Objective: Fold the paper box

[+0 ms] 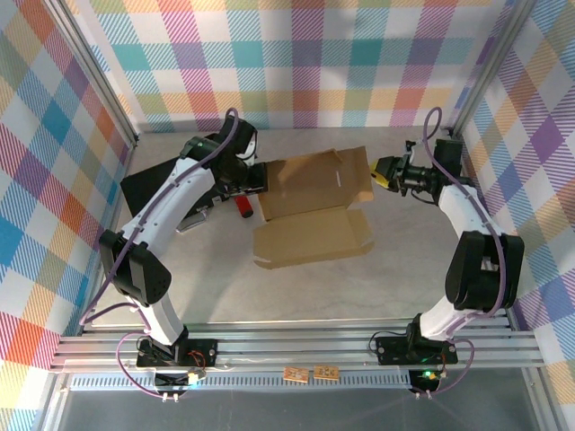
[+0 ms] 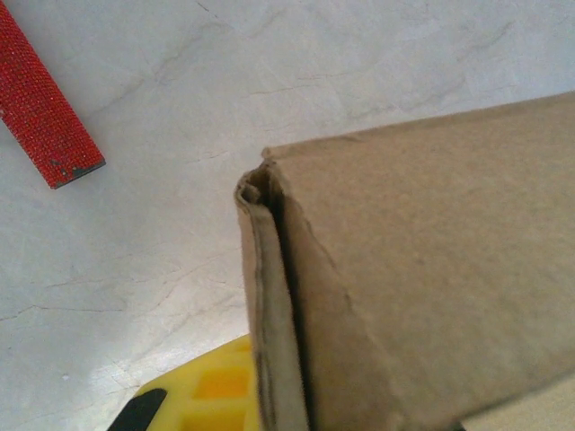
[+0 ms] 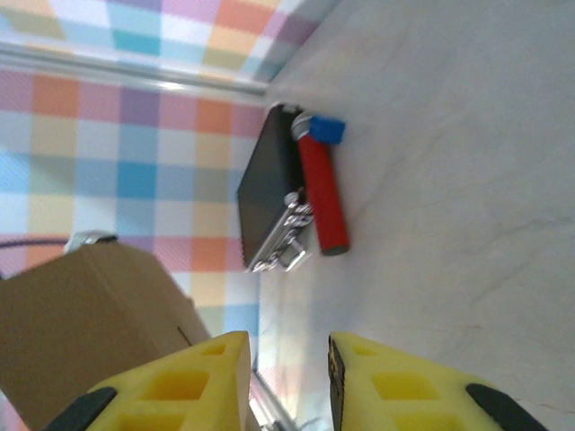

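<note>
Here, the paper box (image 1: pixel 310 211) lies mid-table as a half-folded brown sheet, its rear panel raised and a long flap flat in front, with a red stick (image 1: pixel 243 208) and the black case (image 1: pixel 148 184) just off its left side. The left gripper (image 1: pixel 254 180) is clenched on the box's folded left edge, one yellow pad (image 2: pixel 211 391) showing against the cardboard. The right gripper (image 3: pixel 289 359) hovers at the box's right edge, released, with nothing in the narrow gap between its yellow fingers (image 3: pixel 395 382) and the cardboard beside one of them.

The paper box (image 1: pixel 310 211) is brown, the right hand (image 3: pixel 286 382) yellow-fingered, the bar (image 3: pixel 322 193) red, the walls (image 1: pixel 296 54) pastel plaid.
</note>
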Controlling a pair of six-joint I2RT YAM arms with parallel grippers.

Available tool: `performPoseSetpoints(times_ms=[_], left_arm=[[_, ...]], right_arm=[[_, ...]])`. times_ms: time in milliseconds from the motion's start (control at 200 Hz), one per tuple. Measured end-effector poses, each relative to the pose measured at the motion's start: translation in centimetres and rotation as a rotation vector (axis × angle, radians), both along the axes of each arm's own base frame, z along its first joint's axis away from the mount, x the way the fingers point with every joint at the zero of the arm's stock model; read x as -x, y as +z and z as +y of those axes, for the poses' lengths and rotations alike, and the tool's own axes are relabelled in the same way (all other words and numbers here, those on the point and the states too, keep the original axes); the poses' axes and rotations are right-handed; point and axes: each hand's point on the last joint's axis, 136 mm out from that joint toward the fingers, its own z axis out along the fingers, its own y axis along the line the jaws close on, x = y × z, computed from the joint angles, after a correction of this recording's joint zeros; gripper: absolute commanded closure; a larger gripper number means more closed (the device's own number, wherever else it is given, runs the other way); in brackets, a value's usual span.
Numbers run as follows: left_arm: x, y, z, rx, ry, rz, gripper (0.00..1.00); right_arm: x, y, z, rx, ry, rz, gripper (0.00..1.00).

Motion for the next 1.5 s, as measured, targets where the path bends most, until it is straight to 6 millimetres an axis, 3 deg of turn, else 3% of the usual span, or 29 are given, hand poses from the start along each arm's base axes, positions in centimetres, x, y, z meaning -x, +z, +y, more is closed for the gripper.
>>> performPoseSetpoints(times_ms=[450, 1075, 1500], left_arm=[[-0.4, 0.2, 0.8, 0.053, 0.014, 0.025, 1.00], [-0.1, 0.8, 0.7, 0.074, 0.004, 0.034, 1.00], [0.0, 1.0, 0.4, 0.088, -0.004, 0.037, 1.00]], right_arm=[[2.7, 2.8, 4.7, -0.110, 0.220, -0.065, 0.70], [4.8, 5.5, 6.9, -0.113, 0.294, -0.120, 0.63], [5.5, 7.1, 8.1, -0.104, 0.345, -0.156, 0.52]])
